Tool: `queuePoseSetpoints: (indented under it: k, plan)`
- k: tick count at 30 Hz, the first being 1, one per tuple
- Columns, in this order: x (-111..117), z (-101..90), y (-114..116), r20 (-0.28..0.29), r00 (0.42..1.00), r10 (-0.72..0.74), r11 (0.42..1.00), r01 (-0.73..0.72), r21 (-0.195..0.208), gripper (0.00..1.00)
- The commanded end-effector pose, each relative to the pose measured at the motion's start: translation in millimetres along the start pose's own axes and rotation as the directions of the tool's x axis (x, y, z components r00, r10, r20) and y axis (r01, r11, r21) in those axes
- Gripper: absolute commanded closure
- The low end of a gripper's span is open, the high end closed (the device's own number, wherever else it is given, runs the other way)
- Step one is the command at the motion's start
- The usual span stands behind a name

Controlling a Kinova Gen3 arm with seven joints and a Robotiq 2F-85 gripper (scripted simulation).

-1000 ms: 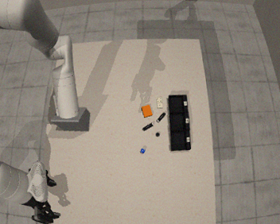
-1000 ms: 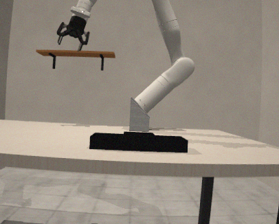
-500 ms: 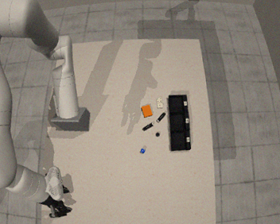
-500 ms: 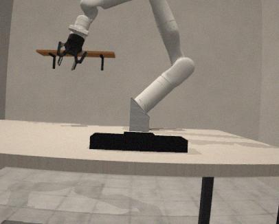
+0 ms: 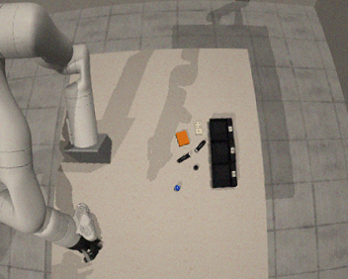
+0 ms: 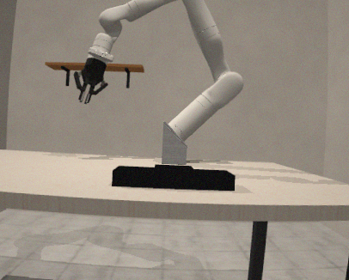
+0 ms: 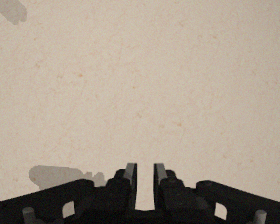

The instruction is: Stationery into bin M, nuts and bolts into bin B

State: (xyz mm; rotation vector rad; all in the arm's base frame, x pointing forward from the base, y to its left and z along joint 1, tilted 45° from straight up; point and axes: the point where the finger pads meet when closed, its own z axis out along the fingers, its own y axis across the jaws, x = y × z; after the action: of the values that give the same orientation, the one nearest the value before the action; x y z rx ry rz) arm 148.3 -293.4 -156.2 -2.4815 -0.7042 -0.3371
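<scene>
My gripper [image 5: 90, 253] [image 6: 84, 100] [image 7: 145, 176] is shut and empty, with only a thin gap between the fingers. It hangs high above the near left part of the table [image 5: 158, 238] [image 6: 52, 180], far from the objects. A black row of bins [image 5: 221, 152] [image 6: 173, 177] stands at the right; I cannot read its labels. Left of it lie an orange block [image 5: 183, 137], a small white item [image 5: 198, 127], two dark pen-like pieces [image 5: 200, 146] [image 5: 183, 157], a small black nut [image 5: 195, 167] and a small blue thing [image 5: 177, 187].
The arm's base [image 5: 87, 149] [image 6: 174, 150] stands on the table's left side. A brown wall shelf [image 6: 129, 68] hangs behind the gripper in the exterior view. The table's left edge runs close under the gripper.
</scene>
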Motion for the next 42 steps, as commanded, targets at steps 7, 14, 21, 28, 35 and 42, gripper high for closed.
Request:
queuePoseSetpoints:
  k: [7, 14, 21, 28, 35, 42]
  plan:
    - [43, -10.6, 6, -0.008, 0.975, -0.224, 0.975, 0.224, -0.003, 0.91]
    - [87, -14.9, 3, -0.024, 0.888, -0.460, 0.888, 0.460, 0.005, 0.91]
    - [130, -18.0, -5, -0.044, 0.743, -0.667, 0.744, 0.668, 0.009, 0.91]
    - [164, -19.8, -14, -0.063, 0.591, -0.804, 0.592, 0.806, 0.009, 0.91]
    - [212, -21.4, -32, -0.093, 0.321, -0.943, 0.322, 0.947, 0.000, 0.91]
    - [246, -21.9, -50, -0.116, 0.098, -0.988, 0.100, 0.995, -0.014, 0.91]
